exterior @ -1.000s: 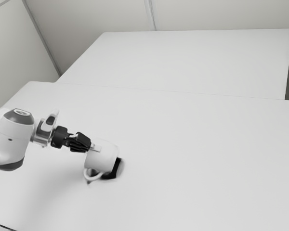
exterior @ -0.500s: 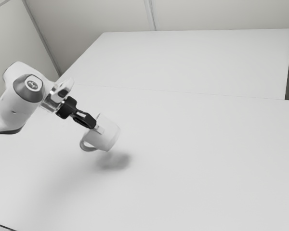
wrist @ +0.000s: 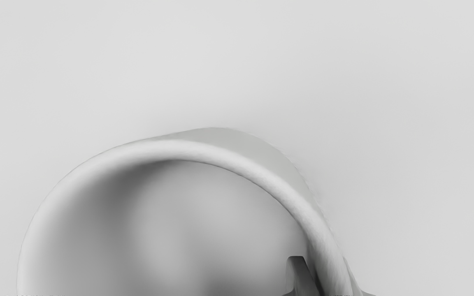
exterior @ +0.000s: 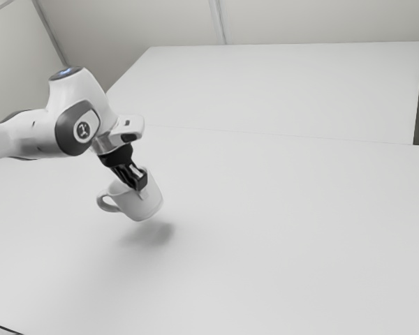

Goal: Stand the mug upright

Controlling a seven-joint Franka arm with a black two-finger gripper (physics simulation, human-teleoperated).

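Note:
In the exterior view my gripper [exterior: 140,190] points steeply down, shut on the rim and wall of the white mug [exterior: 134,204]. The mug hangs above the table, tilted, its handle toward the exterior view's left and its shadow below it. In the wrist view the mug's rim [wrist: 171,149] curves around its hollow inside. One finger of the gripper [wrist: 327,279] is inside the mug and the other is outside, with the wall between them. Much of the outer finger is hidden behind the wall.
The white table [exterior: 279,237] stretches to the exterior view's right. Another white surface [exterior: 286,91] adjoins it at the back, and pale walls [exterior: 321,21] stand behind. A dark edge [exterior: 3,327] crosses the lower left corner.
My gripper has lifted the mug off the table and turned from nearly level to steeply downward. The mug's mouth has swung upward, and lately it moved a little toward the exterior view's left.

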